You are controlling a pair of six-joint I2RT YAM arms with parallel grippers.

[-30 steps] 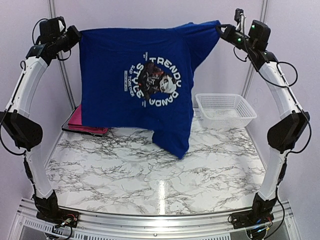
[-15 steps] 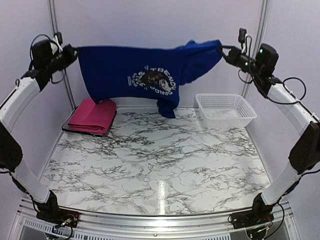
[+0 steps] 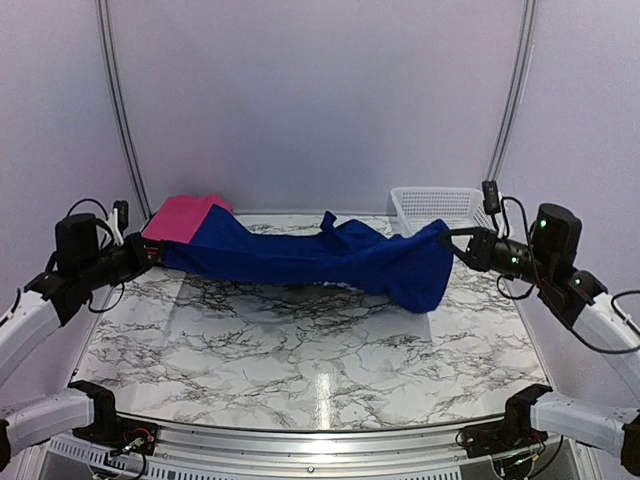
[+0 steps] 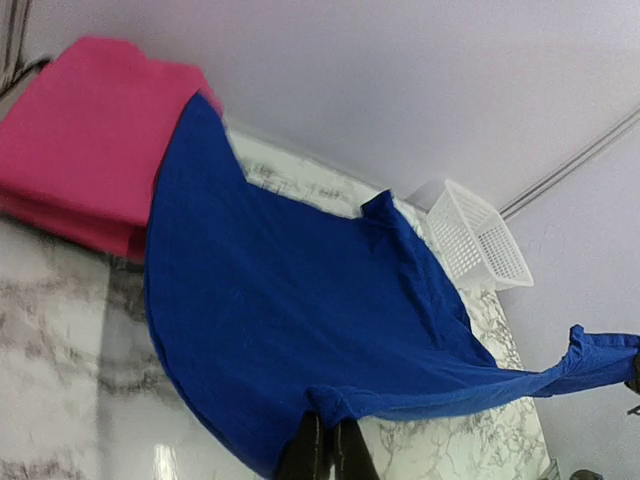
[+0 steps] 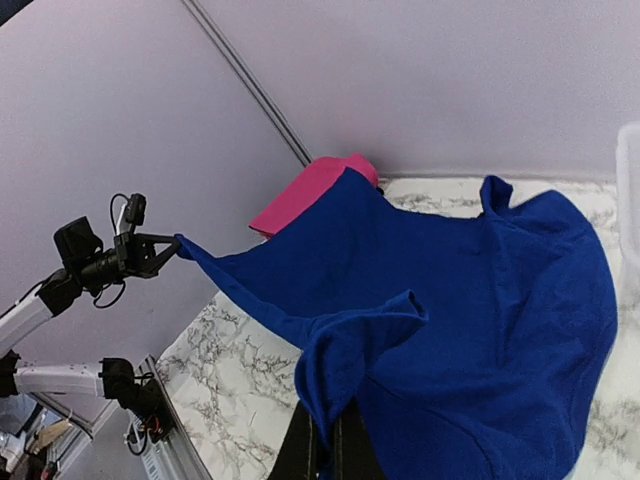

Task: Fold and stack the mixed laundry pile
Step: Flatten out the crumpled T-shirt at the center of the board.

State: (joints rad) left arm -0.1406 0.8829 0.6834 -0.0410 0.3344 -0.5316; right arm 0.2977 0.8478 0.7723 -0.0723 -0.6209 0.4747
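Basket (image 3: 440, 205) sits far right. Both garments are outside it; the blue shirt (image 3: 320, 258) hangs in front of its near wall at the right end. Pink garment (image 3: 185, 217) lies folded at far left, its near edge hidden behind blue cloth. Blue shirt is strung low over the marble table (image 3: 300, 350), sagging mid-span; can't tell if it touches. Left gripper (image 3: 148, 250) has its jaws pressed together on the shirt's left corner, and right gripper (image 3: 455, 240) pinches the right corner. The left wrist and top external views look into the basket's mesh. Only the right wrist view shows the left arm (image 5: 40, 300) from across the span.
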